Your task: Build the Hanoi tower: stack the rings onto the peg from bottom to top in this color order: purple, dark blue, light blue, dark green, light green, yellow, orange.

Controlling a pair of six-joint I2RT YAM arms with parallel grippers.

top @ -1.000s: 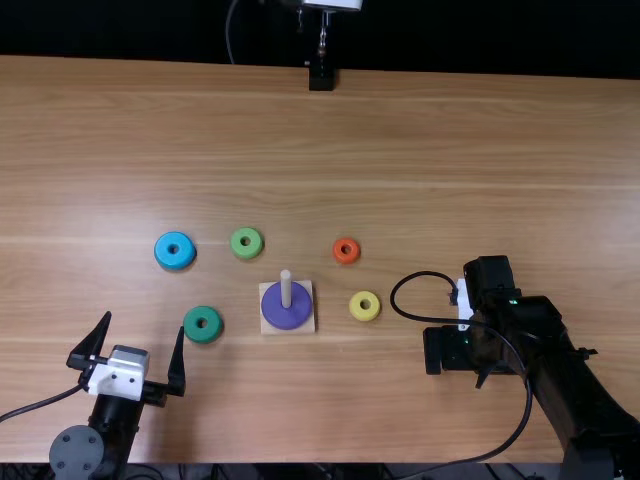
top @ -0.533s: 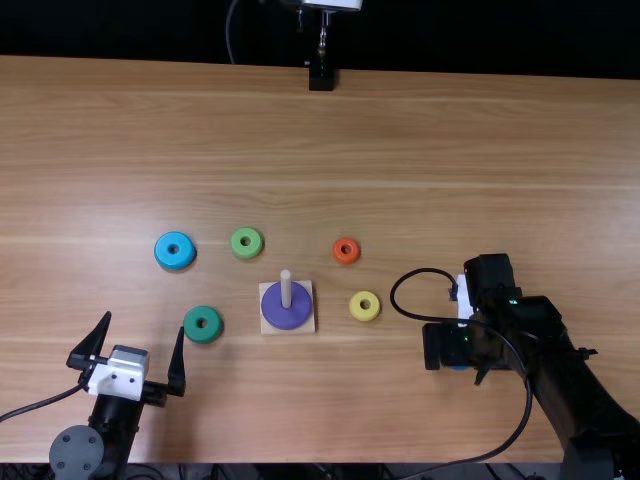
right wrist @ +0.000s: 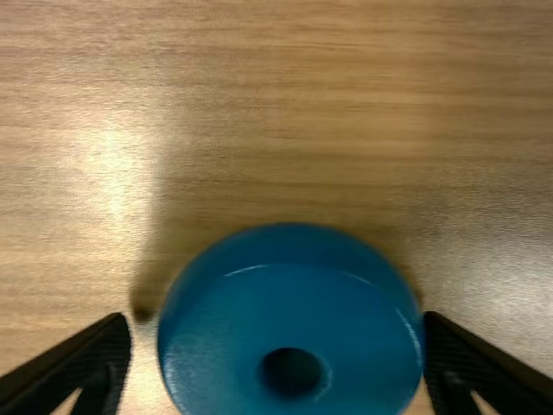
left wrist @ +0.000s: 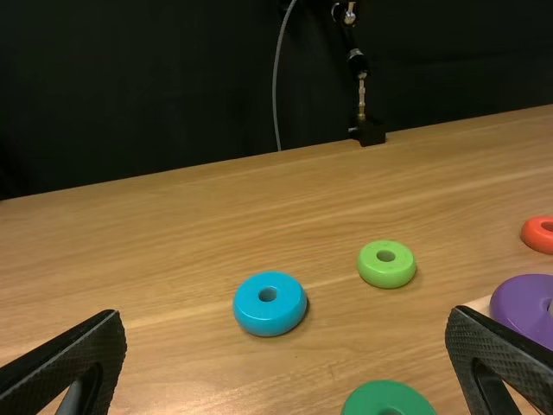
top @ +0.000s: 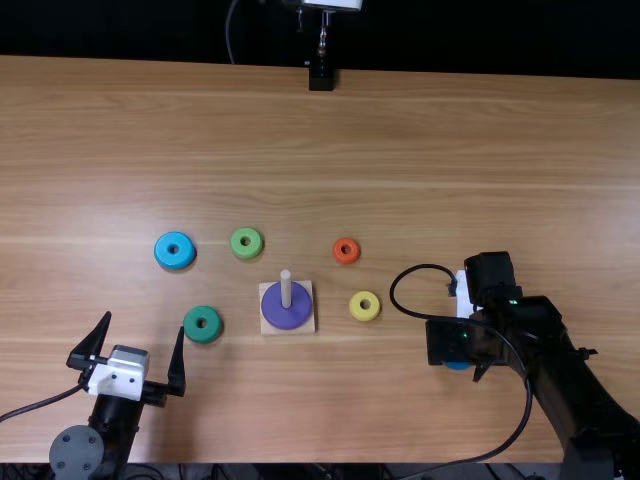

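In the top view my right gripper (top: 447, 343) is low at the right, partly covering the dark blue ring (top: 457, 366). My right gripper (right wrist: 276, 322) is open in its wrist view, the dark blue ring (right wrist: 289, 285) between its fingers, with a gap on one side. The purple ring (top: 286, 308) lies around the peg (top: 286, 288) on its square base (top: 305, 325). My left gripper (top: 145, 322), also (left wrist: 285, 314) in its wrist view, stands open, holding nothing. Loose rings are light blue (top: 175, 250), dark green (top: 203, 324), light green (top: 247, 242), yellow (top: 364, 306) and orange (top: 346, 250).
A black cable (top: 525, 410) loops from the right arm over the table. At the far edge stands a small black mount (top: 321, 76).
The right gripper has shifted slightly away from the table's near edge, and more of the dark blue ring shows beside it. The left arm and the other rings have stayed in place.
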